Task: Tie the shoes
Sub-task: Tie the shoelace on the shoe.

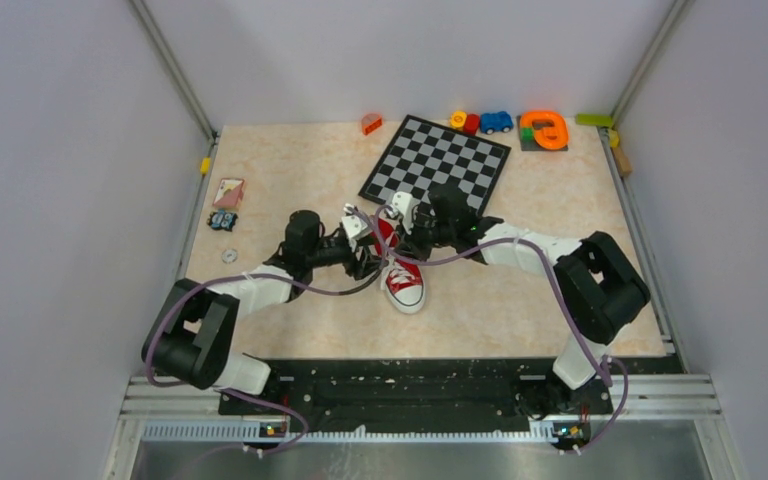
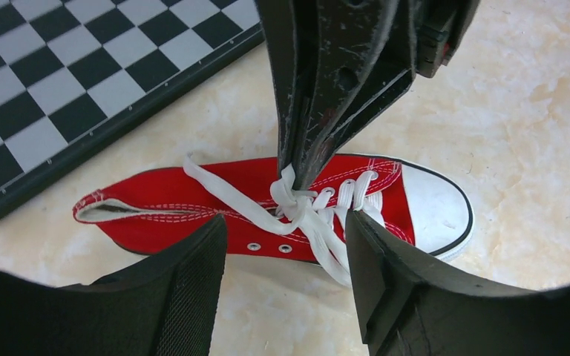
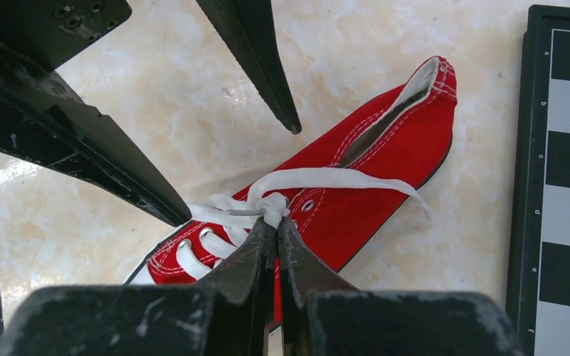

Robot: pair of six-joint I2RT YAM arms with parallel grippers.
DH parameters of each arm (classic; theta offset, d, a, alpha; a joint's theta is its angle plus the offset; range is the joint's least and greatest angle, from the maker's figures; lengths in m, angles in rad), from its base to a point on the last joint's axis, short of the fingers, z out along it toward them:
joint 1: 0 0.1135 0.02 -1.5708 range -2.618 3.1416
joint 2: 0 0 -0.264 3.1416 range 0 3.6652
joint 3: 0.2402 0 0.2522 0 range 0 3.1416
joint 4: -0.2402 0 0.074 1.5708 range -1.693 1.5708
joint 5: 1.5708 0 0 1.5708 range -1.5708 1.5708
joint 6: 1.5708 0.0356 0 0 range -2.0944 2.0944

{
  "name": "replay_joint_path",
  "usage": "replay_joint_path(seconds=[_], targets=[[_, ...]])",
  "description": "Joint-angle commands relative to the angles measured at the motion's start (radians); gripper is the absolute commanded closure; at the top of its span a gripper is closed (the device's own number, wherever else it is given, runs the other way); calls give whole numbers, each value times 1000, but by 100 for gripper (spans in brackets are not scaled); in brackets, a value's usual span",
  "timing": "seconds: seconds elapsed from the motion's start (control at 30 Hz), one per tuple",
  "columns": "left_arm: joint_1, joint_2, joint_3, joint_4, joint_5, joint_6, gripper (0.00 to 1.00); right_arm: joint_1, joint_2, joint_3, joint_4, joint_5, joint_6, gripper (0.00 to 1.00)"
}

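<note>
A red sneaker (image 1: 404,283) lies on the tan tabletop between both arms, its white toe cap (image 2: 434,204) toward the arm bases. Its white laces (image 2: 297,211) bunch in a knot over the eyelets. My right gripper (image 3: 276,222) is shut on that knot (image 3: 273,205), its tip coming down from above (image 2: 295,170). One loose lace end (image 3: 356,178) trails toward the heel. My left gripper (image 2: 286,222) stands open just beside the shoe. Another lace strand (image 2: 330,256) runs down against its right finger (image 2: 386,282). Nothing is pinched between the left jaws.
A black and white chessboard (image 1: 436,160) lies just behind the shoe, its edge close to the heel (image 3: 564,185). Small toys line the back edge: an orange block (image 1: 371,123), a blue car (image 1: 496,121), an orange ring (image 1: 545,130). Small items (image 1: 227,192) sit at the left.
</note>
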Motion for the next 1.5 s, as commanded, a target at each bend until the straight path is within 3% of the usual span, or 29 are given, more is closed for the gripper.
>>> replay_joint_path(seconds=[0.0, 0.23, 0.37, 0.8, 0.97, 1.2, 1.47], targets=[[0, 15, -61, 269, 92, 93, 38, 9, 10, 53, 5, -53, 17, 100], [-1, 21, -105, 390, 121, 115, 57, 7, 13, 50, 23, -89, 38, 100], [-2, 22, -118, 386, 132, 163, 51, 7, 17, 50, 30, -96, 44, 100], [-9, 19, -128, 318, 156, 250, 51, 4, 29, 56, 34, -107, 47, 100], [-35, 2, -114, 201, 116, 314, 51, 3, 28, 55, 34, -111, 47, 100], [-47, -24, -129, 169, 63, 325, 50, 2, 28, 56, 32, -112, 47, 100], [-51, -3, -109, 158, 31, 329, 58, 2, 31, 55, 37, -122, 46, 100]])
